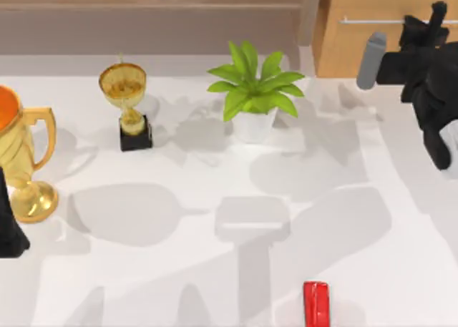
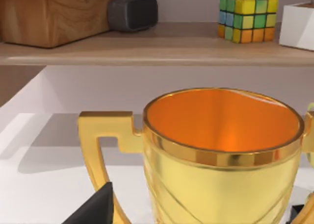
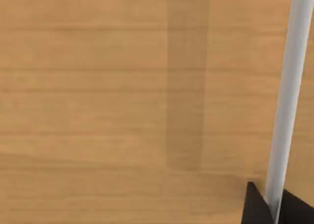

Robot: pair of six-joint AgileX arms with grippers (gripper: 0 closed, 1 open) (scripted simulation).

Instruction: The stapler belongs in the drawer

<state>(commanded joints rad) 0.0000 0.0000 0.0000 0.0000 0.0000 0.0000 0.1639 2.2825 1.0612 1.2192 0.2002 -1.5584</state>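
Right gripper (image 1: 433, 16) sits at the far right of the table, up against the drawer (image 1: 358, 48); light tan wooden front, thin silver bar handle (image 1: 372, 21) running horizontally across it; in the right wrist view the handle (image 3: 287, 101) passes between two dark fingertips (image 3: 255, 207) at the frame edge, so the fingers straddle the bar, whether they actually press on it cannot be told; drawer front (image 3: 122, 87) looks flush, no white interior visible.

Stapler (image 1: 315, 303) lies on the white table (image 1: 179, 270) near the front edge, right of centre; small glossy red bar, lying flat, long axis pointing away from the front edge; well apart from both grippers and from the drawer.

Left arm parked at the left edge of the table, just beside a large gold trophy (image 1: 21, 162) with an orange inside; left wrist view looks straight at the trophy cup (image 2: 221, 150), a dark fingertip (image 2: 95, 209) at the bottom; left fingers open or closed cannot be told.

Other items: small gold trophy (image 1: 127, 105) on a black base, left of centre; potted plant (image 1: 254, 94) in a white pot, centre back; brown shelf (image 2: 147, 50) behind holding a wooden block (image 2: 54, 13), a dark grey speaker (image 2: 132, 12) and a colour cube (image 2: 248, 18).
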